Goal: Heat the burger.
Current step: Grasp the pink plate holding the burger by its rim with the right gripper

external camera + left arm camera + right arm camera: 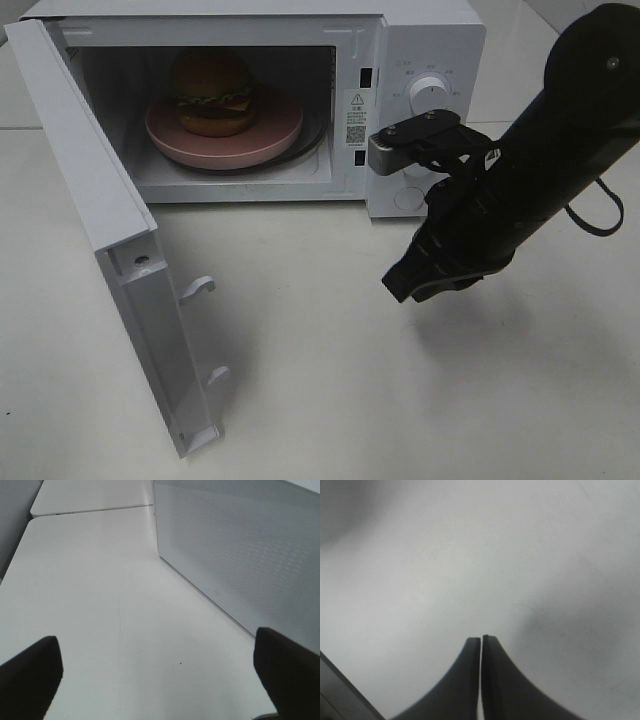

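Much table between door, right jaws

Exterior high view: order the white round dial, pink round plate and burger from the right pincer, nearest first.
1. White round dial: white microwave front, right side, behind right pincer.
2. Pink round plate: inside the cavity.
3. Glossy-bunned burger: on the plate, left of centre.

Item: right gripper, two dark fingers pressed together tip to tip, a hairline seam between them, nothing held. Ground: pale matte tabletop, softly shadowed. Also: grey slanted edge, unidentifiable, at eight o'clock from the fingertips.
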